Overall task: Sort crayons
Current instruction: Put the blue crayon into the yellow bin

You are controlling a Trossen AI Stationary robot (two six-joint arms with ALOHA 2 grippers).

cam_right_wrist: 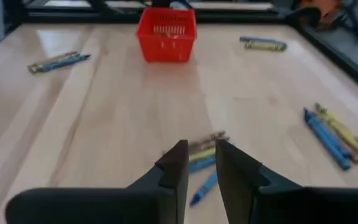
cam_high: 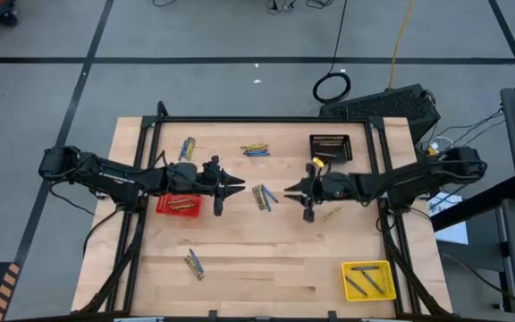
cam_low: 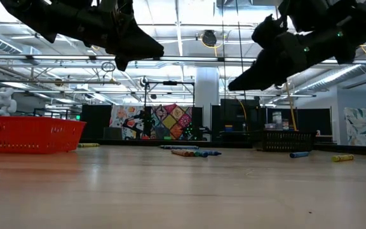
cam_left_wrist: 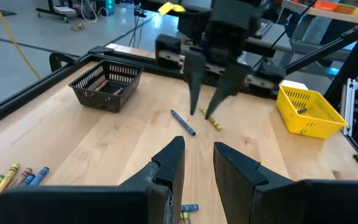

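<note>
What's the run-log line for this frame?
left gripper: open, empty, raised beside red basket | right gripper: open, empty, over centre crayons | yellow basket: holds crayons | black basket

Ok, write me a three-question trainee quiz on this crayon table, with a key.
1. True or false: the red basket lies on the left arm's side of the table.
2. Which basket sits in a table corner near the right arm? A) black basket B) yellow basket C) red basket
3. Fill in: the crayon pile at the table's middle lies between the left gripper and the ____ gripper.

Key: 1 true; 2 B; 3 right.
</note>
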